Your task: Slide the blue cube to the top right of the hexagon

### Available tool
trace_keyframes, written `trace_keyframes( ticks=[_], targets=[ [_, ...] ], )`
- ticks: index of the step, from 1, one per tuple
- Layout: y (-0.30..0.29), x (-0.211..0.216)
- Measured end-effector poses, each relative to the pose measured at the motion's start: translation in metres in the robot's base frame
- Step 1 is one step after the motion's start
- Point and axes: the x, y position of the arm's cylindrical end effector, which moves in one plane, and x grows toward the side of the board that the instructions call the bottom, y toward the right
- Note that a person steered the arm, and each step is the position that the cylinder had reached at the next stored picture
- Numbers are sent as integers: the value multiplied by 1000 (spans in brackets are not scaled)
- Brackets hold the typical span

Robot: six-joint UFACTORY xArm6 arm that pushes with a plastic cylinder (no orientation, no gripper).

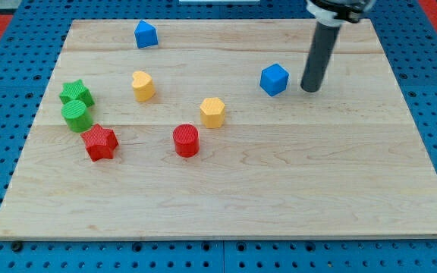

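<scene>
On the wooden surface, the blue cube is the landmark for everything else. Just to its right in the view, close but apart from it, my tip rests on the wood; the dark rod rises from there toward the view's top. This arm has no fingers, only the rod, so nothing is grasped or clenched, and the tip touches no block.

Below and to the left of the blue cube sits the yellow hexagon, so the cube already lies up and to the right of it. Farther down-left of the cube stands the red cylinder. Left of the cube is the yellow heart, and up-left of it, near the surface's top edge, a second blue block with a peaked top. Far left of the cube, a green star, a green cylinder and a red star cluster close together.
</scene>
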Motion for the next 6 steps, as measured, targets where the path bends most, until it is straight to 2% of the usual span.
trace_keyframes(
  ticks=[2, 3, 4, 5, 6],
  targets=[
    [-93, -10],
    [-54, 7],
    [-22, 66],
    [-48, 124],
    [-150, 88]
  ],
)
